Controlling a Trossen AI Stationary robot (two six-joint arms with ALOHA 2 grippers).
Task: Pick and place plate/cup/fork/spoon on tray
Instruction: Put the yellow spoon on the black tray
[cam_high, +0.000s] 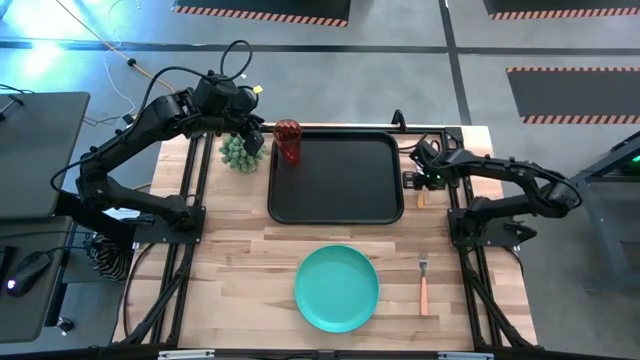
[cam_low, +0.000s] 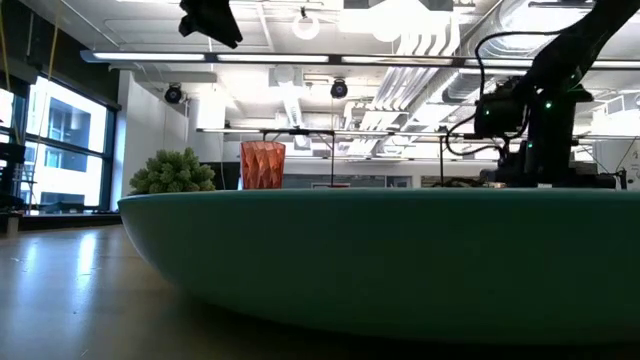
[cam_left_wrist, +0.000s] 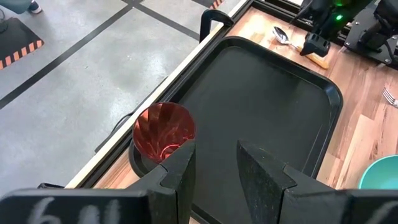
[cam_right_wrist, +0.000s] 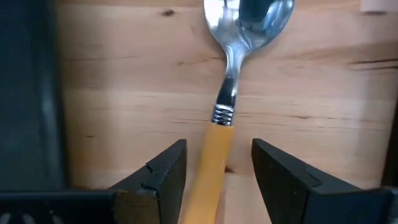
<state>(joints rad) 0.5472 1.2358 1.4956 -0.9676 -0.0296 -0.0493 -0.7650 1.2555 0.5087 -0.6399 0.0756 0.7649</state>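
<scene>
The right gripper (cam_right_wrist: 217, 165) stood open astride the spoon (cam_right_wrist: 233, 81) handle, not gripping it. The left gripper (cam_left_wrist: 214, 165) hung open and empty above the cup (cam_left_wrist: 164, 130).

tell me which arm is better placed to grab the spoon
The right one: its gripper has open jaws straddling the spoon handle. The left gripper hovers open above the tray beside the cup.

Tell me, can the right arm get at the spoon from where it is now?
Probably yes. The right end effector hangs open right over the spoon, its handle lying between the two fingers on bare table beside the tray, with nothing in between.
</scene>
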